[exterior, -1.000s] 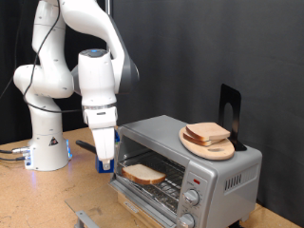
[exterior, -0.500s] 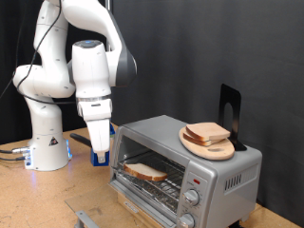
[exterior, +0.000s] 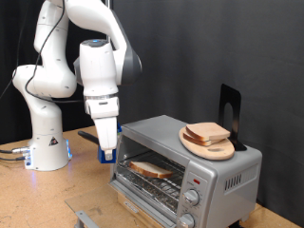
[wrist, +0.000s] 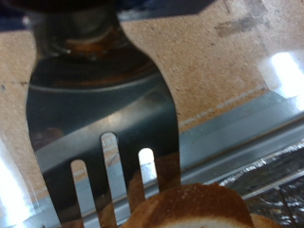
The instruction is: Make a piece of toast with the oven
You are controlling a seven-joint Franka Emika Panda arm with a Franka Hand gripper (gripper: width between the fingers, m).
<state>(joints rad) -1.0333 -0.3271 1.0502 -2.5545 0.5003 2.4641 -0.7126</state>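
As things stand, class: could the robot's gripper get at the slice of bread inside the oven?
Probably yes. The oven door is down, the slice lies exposed on the rack near the front, and the gripper hangs just beside the opening with only the spatula it holds between them.

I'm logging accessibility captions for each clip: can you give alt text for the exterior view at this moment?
A slice of toast lies on the wire rack inside the open silver oven, with the white robot arm's hand hanging just beside the oven's left end. On top of the oven, a round wooden board carries more bread slices.
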